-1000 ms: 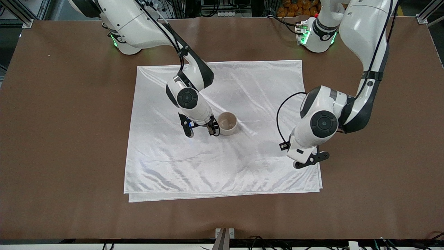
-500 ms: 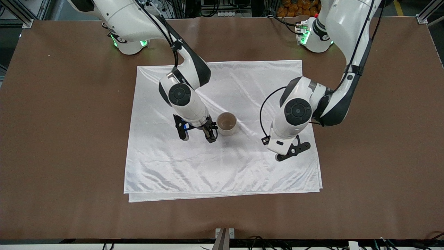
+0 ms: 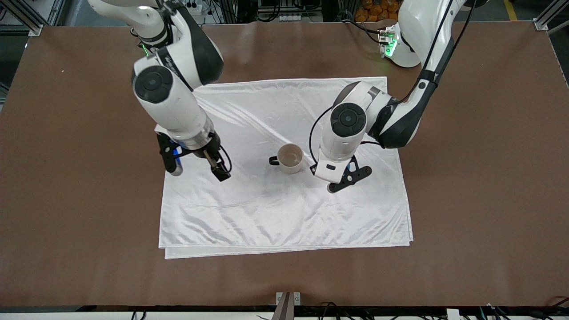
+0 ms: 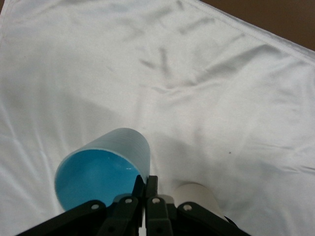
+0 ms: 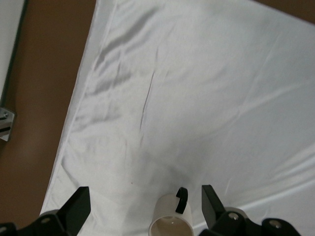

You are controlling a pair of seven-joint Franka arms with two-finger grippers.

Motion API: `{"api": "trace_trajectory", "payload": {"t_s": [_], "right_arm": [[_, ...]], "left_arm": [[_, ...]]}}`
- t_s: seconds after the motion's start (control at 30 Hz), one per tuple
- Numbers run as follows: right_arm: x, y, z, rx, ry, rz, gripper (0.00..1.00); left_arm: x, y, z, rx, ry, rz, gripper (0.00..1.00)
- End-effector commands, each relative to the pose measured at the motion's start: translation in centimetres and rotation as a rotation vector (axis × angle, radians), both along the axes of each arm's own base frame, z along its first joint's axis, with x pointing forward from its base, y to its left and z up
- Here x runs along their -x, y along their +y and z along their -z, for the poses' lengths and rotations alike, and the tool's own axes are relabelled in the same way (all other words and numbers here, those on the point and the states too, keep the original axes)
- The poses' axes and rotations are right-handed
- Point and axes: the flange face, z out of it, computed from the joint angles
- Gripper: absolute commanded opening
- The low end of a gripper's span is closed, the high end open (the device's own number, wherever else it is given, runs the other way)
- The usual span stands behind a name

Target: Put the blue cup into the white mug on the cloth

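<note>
Brown table, cloth: we see left gripper pinching blue cup rim beside white mug; right gripper spread wide, empty, over the cloth.

Front cam high, faces bases; both wrist cams look down close at cloth, shared w/ front.

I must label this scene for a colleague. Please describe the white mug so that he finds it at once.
A white cloth covers the table's middle. The white mug stands upright near its centre, beside the left gripper, which is shut on the blue cup. Unlike that cup, it is cream with a small black handle.
</note>
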Motion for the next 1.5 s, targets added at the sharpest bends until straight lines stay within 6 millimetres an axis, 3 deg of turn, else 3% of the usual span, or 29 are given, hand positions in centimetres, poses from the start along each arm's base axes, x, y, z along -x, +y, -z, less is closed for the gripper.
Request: {"api": "trace_trajectory", "payload": {"t_s": [0.0, 0.27, 0.5, 0.77, 1.03, 1.47], "right_arm": [[1.3, -4.4, -4.6, 0.035, -0.013, -0.056, 1.00], [2.1, -11.5, -10.4, 0.145, -0.055, -0.147, 1.00], [3.6, -17.7, -13.4, 0.158, -0.028, -0.260, 1.00], [5.9, -22.5, -15.4, 0.151, -0.032, -0.382, 1.00], [7.6, -27.1, -17.3, 0.157, -0.025, -0.498, 1.00], [9.1, -33.7, -17.3, 0.162, -0.009, -0.689, 1.00]], "left_arm": [[0.4, -1.4, -1.3, 0.017, -0.010, -0.029, 0.00], [2.9, -4.6, -1.3, 0.043, 0.017, -0.023, 0.00], [5.6, -7.8, 1.3, 0.022, 0.049, -0.006, 0.00], [8.0, -10.4, 2.0, 0.013, 0.053, 0.020, 0.00], [9.3, -11.6, 1.9, 0.013, 0.053, 0.021, 0.00], [8.4, -12.0, 1.6, 0.028, 0.036, 0.013, 0.00]]}}
